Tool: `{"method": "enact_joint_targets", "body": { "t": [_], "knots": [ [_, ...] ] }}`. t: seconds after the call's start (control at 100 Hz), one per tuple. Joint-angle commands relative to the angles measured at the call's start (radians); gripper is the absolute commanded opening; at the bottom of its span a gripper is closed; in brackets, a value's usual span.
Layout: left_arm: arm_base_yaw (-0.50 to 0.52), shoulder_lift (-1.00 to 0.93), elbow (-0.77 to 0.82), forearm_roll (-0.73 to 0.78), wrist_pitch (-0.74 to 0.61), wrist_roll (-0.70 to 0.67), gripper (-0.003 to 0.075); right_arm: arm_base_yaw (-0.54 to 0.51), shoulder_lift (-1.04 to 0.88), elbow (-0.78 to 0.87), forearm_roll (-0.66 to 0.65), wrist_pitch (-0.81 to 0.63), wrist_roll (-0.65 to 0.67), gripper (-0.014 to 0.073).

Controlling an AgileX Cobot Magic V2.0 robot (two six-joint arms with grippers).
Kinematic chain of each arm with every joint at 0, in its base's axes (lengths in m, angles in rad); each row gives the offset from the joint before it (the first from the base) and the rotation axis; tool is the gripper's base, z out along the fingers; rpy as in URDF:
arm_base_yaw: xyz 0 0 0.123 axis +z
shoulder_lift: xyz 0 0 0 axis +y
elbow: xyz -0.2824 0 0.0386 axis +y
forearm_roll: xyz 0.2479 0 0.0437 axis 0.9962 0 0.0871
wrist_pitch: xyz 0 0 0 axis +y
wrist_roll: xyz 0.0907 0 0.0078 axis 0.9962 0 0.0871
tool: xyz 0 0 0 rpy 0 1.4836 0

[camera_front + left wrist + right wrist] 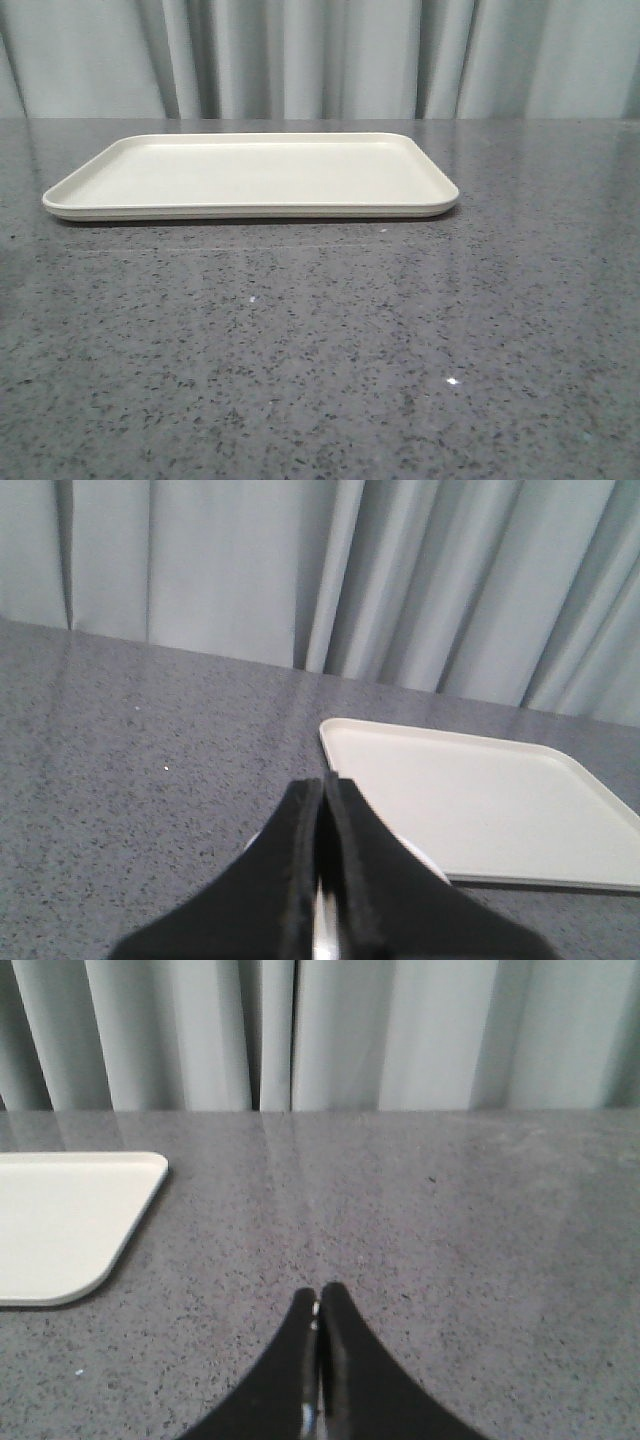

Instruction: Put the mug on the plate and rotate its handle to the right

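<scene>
The cream rectangular plate (250,175) lies on the far middle of the grey table. It also shows in the left wrist view (480,800) and the right wrist view (60,1220). No mug shows in the front view. In the left wrist view a white curved rim, seemingly the mug (428,861), peeks out on both sides behind my fingers, just short of the plate's near corner. Its handle and face are hidden. My left gripper (323,780) is shut, its fingers over that rim. My right gripper (319,1290) is shut and empty over bare table, right of the plate.
Pale grey curtains hang along the table's far edge. The speckled grey tabletop (320,350) stretches in front of the plate. Neither arm shows in the front view.
</scene>
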Motion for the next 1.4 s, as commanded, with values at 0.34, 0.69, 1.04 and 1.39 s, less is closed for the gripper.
{"method": "enact_joint_targets", "body": {
  "t": [0.34, 0.69, 1.04, 1.39],
  "knots": [
    [0.003, 0.462, -0.415, -0.029, 0.468, -0.006, -0.002, 0.002, 0.387, -0.383, 0.063, 0.381, 0.002, -0.0066],
    [0.003, 0.605, -0.485, -0.033, 0.522, -0.006, -0.002, 0.002, 0.469, -0.393, 0.063, 0.385, 0.002, -0.0066],
    [0.003, 0.607, -0.485, -0.033, 0.514, -0.006, -0.002, 0.002, 0.469, -0.393, 0.063, 0.385, 0.002, -0.0066],
    [0.003, 0.607, -0.485, -0.033, 0.508, 0.001, 0.0052, 0.002, 0.469, -0.393, 0.063, 0.386, 0.002, 0.0024]
  ]
}}
